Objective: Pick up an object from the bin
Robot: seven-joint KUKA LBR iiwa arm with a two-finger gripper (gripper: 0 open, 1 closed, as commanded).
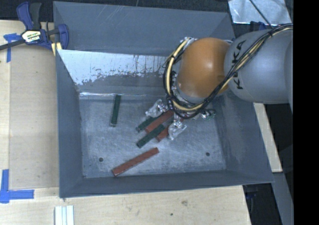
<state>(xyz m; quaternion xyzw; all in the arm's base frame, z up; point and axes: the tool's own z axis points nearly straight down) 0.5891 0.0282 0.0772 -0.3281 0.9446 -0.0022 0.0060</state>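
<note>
My gripper (168,117) is down near the middle of the bin floor, under the orange dome, and it is open. One metal fingertip (158,106) shows on the far side of a small cluster of sticks, the other (177,128) on the near side. Between them lie a brown stick (160,121) and a dark green stick (146,124), side by side and slanted. Another dark green stick (147,139) lies just in front of them, with a short reddish piece (162,134) at its right end. All rest on the floor.
A lone dark green stick (115,110) lies upright-looking at the left of the floor. A long brown stick (135,162) lies slanted near the front wall. The arm comes in from the right above the bin's right side.
</note>
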